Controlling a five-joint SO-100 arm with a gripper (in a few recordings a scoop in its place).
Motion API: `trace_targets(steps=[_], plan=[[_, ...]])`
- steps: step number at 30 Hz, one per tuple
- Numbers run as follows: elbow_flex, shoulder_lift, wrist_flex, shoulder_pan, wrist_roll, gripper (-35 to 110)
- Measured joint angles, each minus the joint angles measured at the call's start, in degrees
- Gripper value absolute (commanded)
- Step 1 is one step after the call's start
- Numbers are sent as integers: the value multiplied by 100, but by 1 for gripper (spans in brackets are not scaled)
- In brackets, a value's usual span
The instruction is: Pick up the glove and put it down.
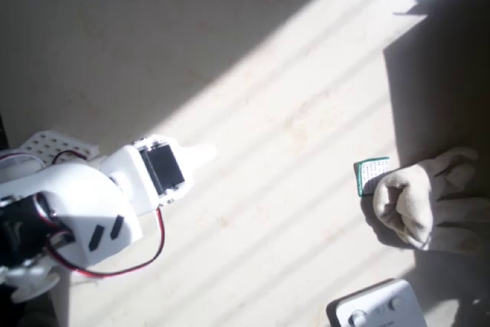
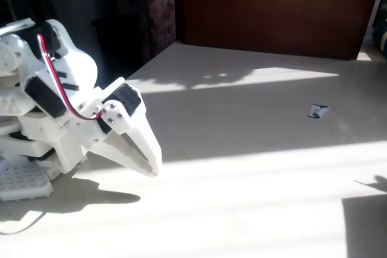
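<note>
overhead view puts the white plastic robot arm [image 1: 84, 212] at the lower left, folded low over the pale, sun-striped worktop [image 1: 260, 112], with a red wire looping under it. its white two-finger tool [image 1: 200, 155] points right from a black servo block; here the fingers blur into the bright surface, so their spacing cannot be told from above. in the fixed view the tool [image 2: 151, 164] slopes down toward the worktop [image 2: 254, 173], its two tapered fingers lying close together with almost no gap at the tips, holding nothing; whether the tips touch the surface or hang just above it is not clear. a white perforated base plate [image 2: 21, 179] lies beside the arm's foot.

farther out, at the right edge of the overhead view and well apart from the tool, the soft beige fabric glove [image 1: 429, 201] lies bunched in lumpy folds on the worktop, partly in shadow. a small green-bordered white card [image 1: 370, 176] lies just beside its left side, touching or nearly so. a white rounded plastic device with buttons [image 1: 379, 308] sits at the bottom edge, near the glove.
</note>
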Motion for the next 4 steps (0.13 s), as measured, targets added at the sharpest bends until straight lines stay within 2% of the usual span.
trace_targets(steps=[4], plan=[[0, 0, 0, 0, 0, 0]])
